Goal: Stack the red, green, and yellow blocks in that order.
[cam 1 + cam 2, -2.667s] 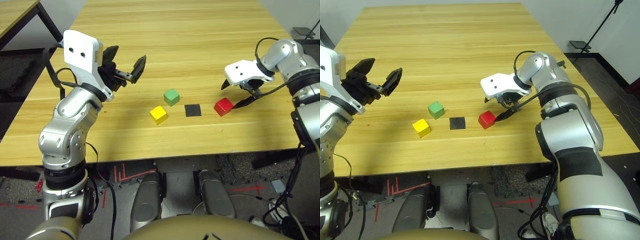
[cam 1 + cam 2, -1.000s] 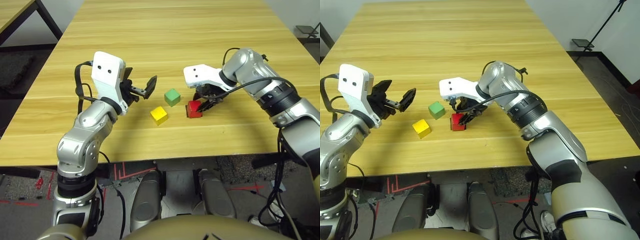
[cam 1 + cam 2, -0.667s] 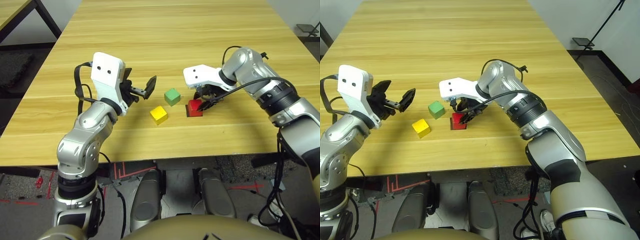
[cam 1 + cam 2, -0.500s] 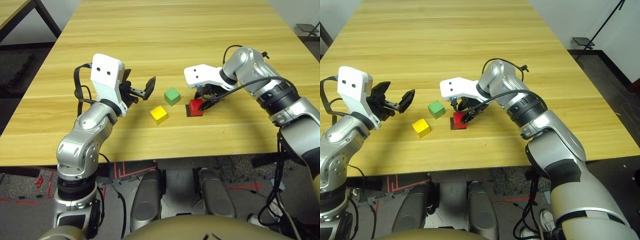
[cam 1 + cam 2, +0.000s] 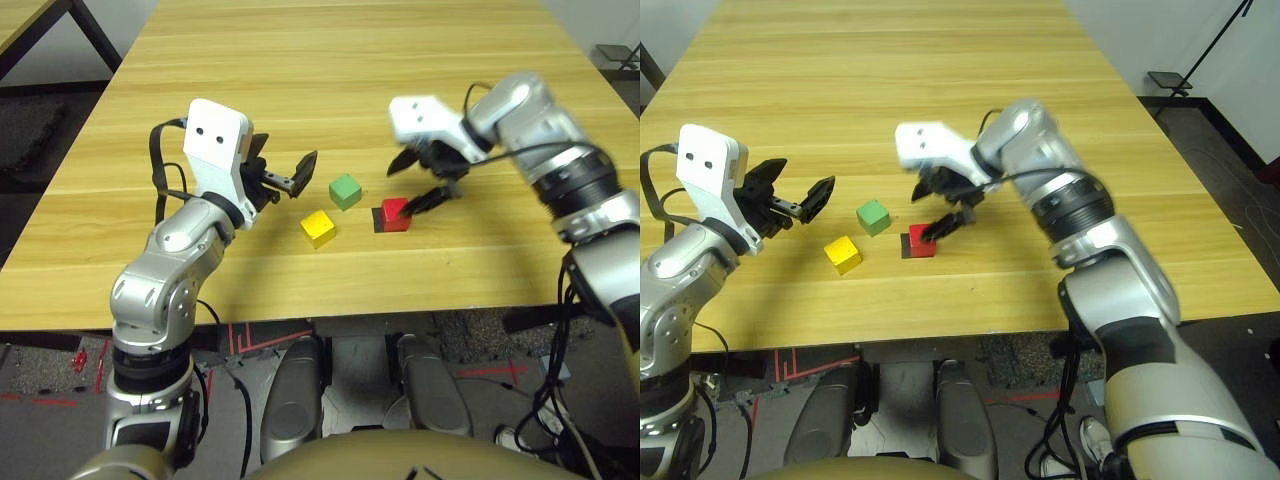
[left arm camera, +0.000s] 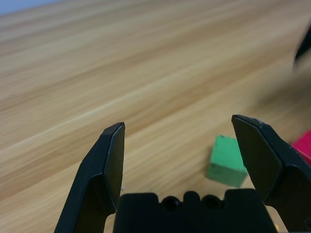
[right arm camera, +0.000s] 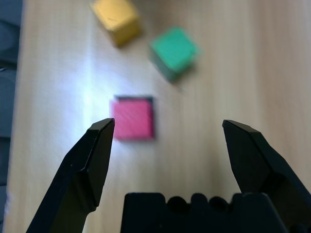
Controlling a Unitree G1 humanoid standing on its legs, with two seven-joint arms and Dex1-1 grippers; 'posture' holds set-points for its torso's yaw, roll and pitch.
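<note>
Nothing is stacked yet, so most of the job is still waiting. The small yellow matte cube (image 5: 317,229) is sitting nearest the front edge of the pale wooden surface (image 5: 350,60), all by itself. Just beside it, a bit further back, the small red matte cube (image 5: 396,213) is resting on a flat black square patch (image 5: 377,219), so the bottom block looks to be in its place. The small green matte cube (image 5: 345,191) is sitting a little further back, between the other two, not touching either.

The right gripper (image 5: 428,177) is hanging just above the red cube with its two black fingers spread wide and nothing between them. The left gripper (image 5: 282,178) is hovering near the green cube, fingers spread wide too, holding nothing.

Green needs to go on red, then yellow on top.

There are no boxes, bowls or trays here.
</note>
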